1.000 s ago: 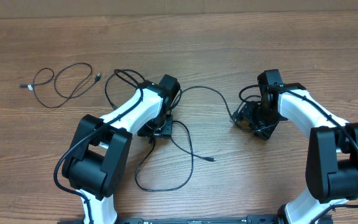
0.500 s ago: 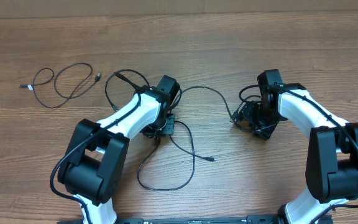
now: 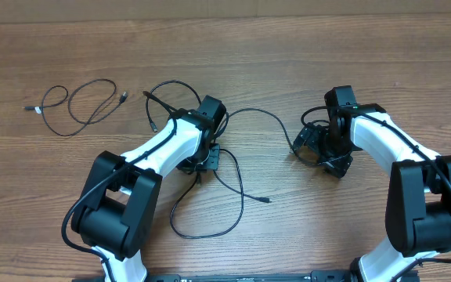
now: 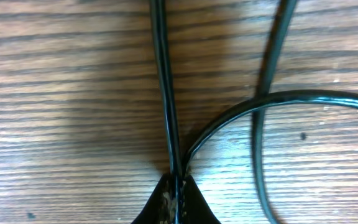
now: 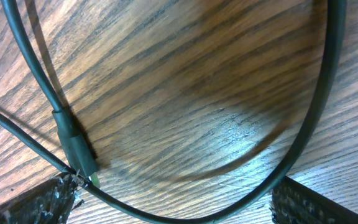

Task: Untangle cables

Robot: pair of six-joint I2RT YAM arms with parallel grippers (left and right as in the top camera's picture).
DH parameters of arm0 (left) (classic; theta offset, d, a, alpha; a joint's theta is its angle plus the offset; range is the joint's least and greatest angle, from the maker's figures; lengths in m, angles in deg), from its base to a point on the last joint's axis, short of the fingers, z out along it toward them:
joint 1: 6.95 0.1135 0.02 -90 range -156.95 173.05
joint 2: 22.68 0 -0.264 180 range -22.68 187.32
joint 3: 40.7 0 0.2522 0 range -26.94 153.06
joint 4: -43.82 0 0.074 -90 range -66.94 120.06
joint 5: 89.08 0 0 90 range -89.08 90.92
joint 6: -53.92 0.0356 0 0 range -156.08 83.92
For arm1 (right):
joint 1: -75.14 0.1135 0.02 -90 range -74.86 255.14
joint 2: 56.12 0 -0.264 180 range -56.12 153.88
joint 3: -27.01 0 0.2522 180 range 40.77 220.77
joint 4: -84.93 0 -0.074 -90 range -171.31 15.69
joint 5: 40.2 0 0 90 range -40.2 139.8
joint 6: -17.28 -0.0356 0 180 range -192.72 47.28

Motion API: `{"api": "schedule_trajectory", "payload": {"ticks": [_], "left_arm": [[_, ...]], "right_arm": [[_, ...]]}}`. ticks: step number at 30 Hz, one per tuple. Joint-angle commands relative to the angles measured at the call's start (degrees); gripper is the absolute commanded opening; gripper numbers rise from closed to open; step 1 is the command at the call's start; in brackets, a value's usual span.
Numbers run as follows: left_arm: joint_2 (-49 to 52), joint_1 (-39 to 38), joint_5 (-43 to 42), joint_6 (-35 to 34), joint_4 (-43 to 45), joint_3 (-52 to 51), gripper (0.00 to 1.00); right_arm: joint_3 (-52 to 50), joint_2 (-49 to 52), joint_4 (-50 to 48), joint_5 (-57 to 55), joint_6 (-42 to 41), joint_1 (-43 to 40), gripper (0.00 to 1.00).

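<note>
Left gripper (image 4: 176, 200), jaws pinched tight on one black cable (image 4: 164, 93) of the mid-table tangle (image 3: 239, 192), right gripper (image 5: 179, 202), jaws spread wide, cable loop (image 5: 316, 106) and plug (image 5: 76, 149) lying between, apparently ungripped, separate cable (image 3: 77, 106) looped far left on wooden table (image 3: 288, 47).

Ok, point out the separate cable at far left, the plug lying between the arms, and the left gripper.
separate cable (image 3: 72, 108), overhead, where its loops meet.
plug (image 3: 267, 201), overhead, that cable's free tip.
left gripper (image 4: 176, 198), left wrist, between fingertips shut on the tangled cable (image 4: 164, 93).

Probably a lab: robot arms (image 3: 163, 145) at a wood-grain table (image 3: 288, 55).
</note>
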Motion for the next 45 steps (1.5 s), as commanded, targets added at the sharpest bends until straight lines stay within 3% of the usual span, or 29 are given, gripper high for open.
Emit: {"api": "schedule_trajectory", "payload": {"ticks": [1,12,22,28,31,35,39,45], "left_arm": [[-1.9,0.2,3.4,0.9,-0.2,-2.0,0.04],[-17.8,0.2,7.1,0.9,-1.1,-2.0,0.04],[-30.7,0.2,27.5,0.9,0.7,-1.9,0.04],[-31.5,0.5,43.3,1.8,8.3,-1.9,0.04],[-31.5,1.8,48.5,6.3,14.8,-2.0,0.04],[-31.5,5.8,49.9,11.9,22.9,-2.0,0.04],[-31.5,11.6,49.8,12.5,27.1,-2.0,0.04],[-31.2,22.6,38.5,12.4,26.4,-2.0,0.04]], "right_arm": [[-2.8,3.5,-0.6,-3.1,1.1,-0.3,1.0],[-2.8,3.5,-5.3,-3.1,1.1,-0.3,1.0],[-2.8,3.5,-12.2,-3.1,1.1,-0.3,1.0],[-2.8,3.5,-14.4,-3.1,1.1,-0.3,1.0],[-2.8,3.5,-14.4,-3.1,1.1,-0.3,1.0],[-2.8,3.5,-14.4,-3.1,1.1,-0.3,1.0],[-2.8,3.5,-14.4,-3.1,1.1,-0.3,1.0],[-2.8,3.5,-14.4,-3.1,1.1,-0.3,1.0]]}}
